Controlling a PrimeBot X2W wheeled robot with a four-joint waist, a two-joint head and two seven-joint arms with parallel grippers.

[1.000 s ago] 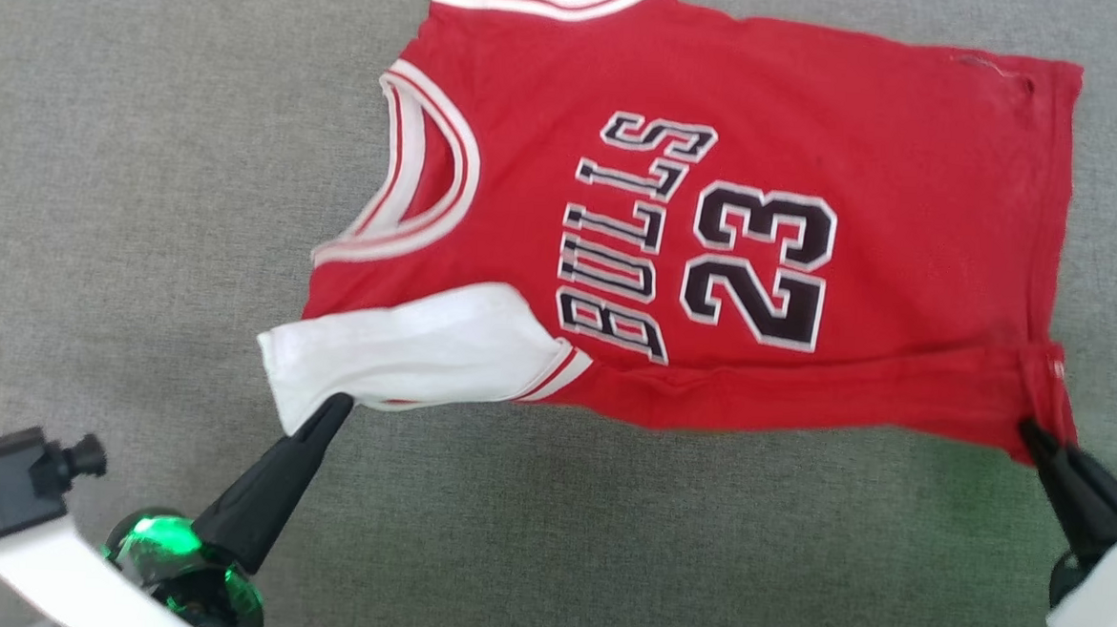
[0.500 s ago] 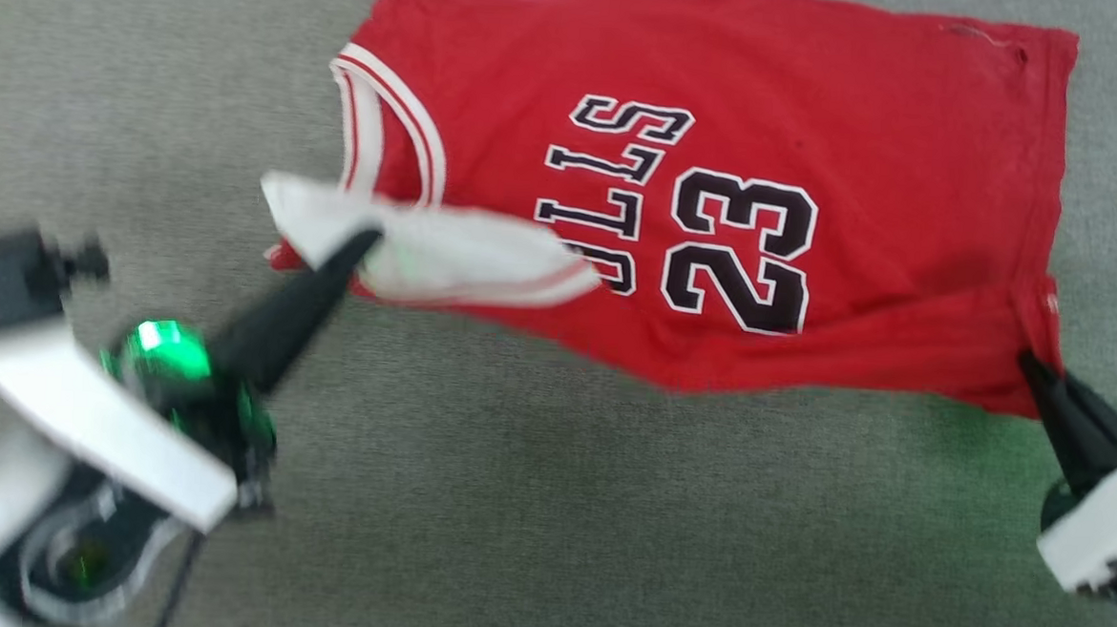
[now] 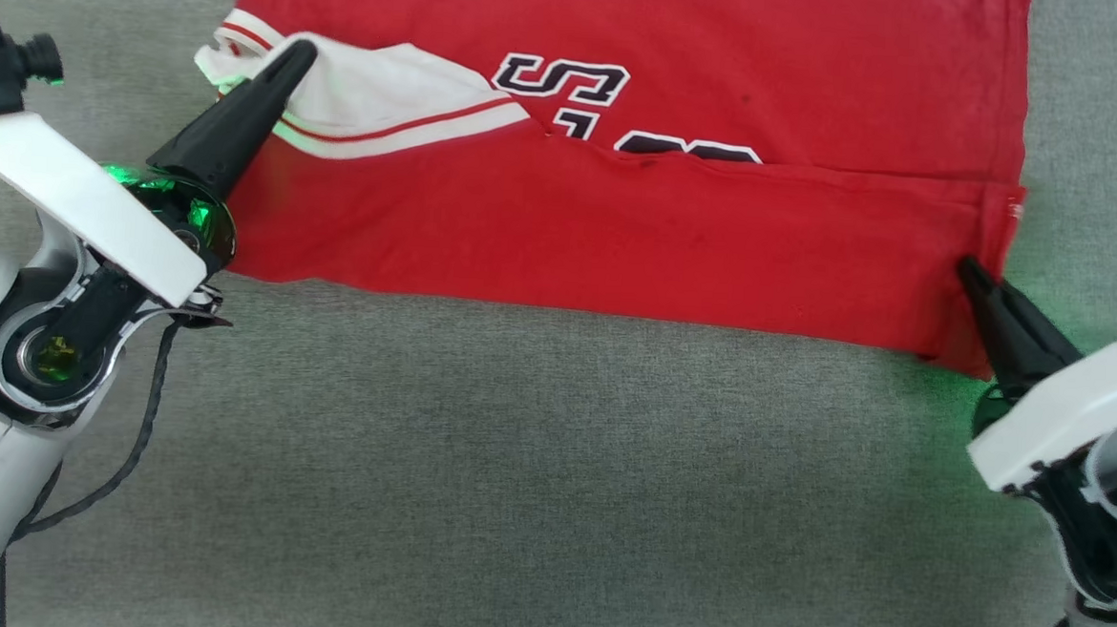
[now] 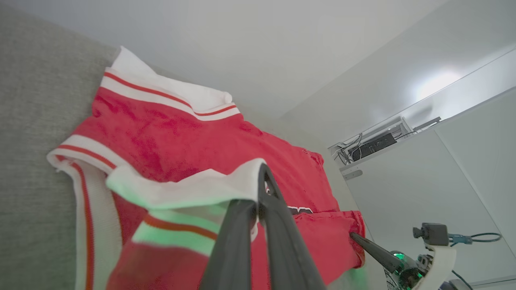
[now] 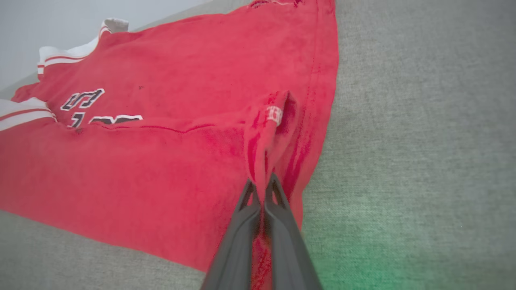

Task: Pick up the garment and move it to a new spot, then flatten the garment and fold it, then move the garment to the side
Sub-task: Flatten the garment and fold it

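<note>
Pinching the shirt (image 3: pixel 621 221), both claws sit clamped: left gripper (image 3: pixel 290 56) on the sleeve (image 3: pixel 388 94) (folded over the chest), right gripper (image 3: pixel 970 271) on the hem (image 3: pixel 995 222).

Open passage: the grey fabric surface (image 3: pixel 550 466) nearer than the garment (image 3: pixel 621 221), between left tool (image 3: pixel 290 56) and right tool (image 3: pixel 967 268). Obstacles: the garment spread across the far side, both tools pinching its sleeve and hem corner, a dark cable (image 3: pixel 143 426) hanging beside the left arm.
</note>
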